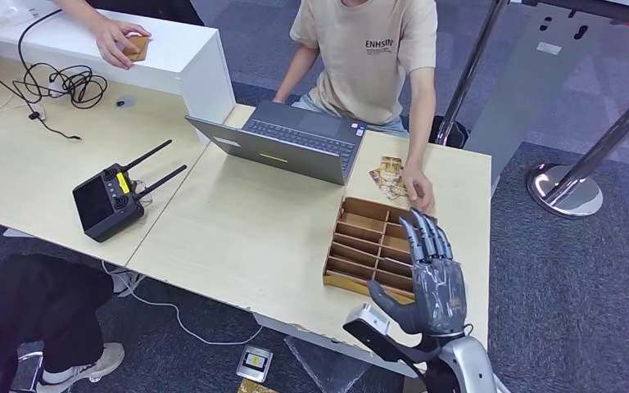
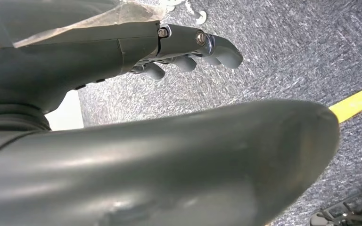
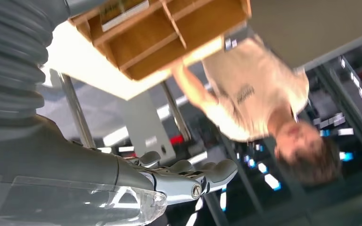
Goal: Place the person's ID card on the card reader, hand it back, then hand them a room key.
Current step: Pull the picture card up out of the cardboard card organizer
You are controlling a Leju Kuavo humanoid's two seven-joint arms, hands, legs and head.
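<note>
My right hand [image 1: 432, 277] is raised above the near right corner of the table, fingers straight and apart, nothing in it. It hovers over the near end of a wooden divider box [image 1: 364, 241]. Beyond the box lie patterned cards [image 1: 388, 174], and a person in a beige shirt [image 1: 373, 49] rests a hand [image 1: 420, 196] beside them. In the right wrist view my right hand [image 3: 179, 179] is empty, with the box [image 3: 155, 33] and the person [image 3: 250, 103] beyond it. My left hand [image 2: 188, 47] hangs over grey carpet and holds nothing.
An open laptop [image 1: 295, 143] stands left of the cards. A black remote controller with two antennas [image 1: 110, 201] lies at mid left. Another person's hand holds a small brown object [image 1: 135, 45] on the white counter [image 1: 188, 57]. Black cables [image 1: 57, 82] lie nearby. Stanchion base [image 1: 565, 192] at right.
</note>
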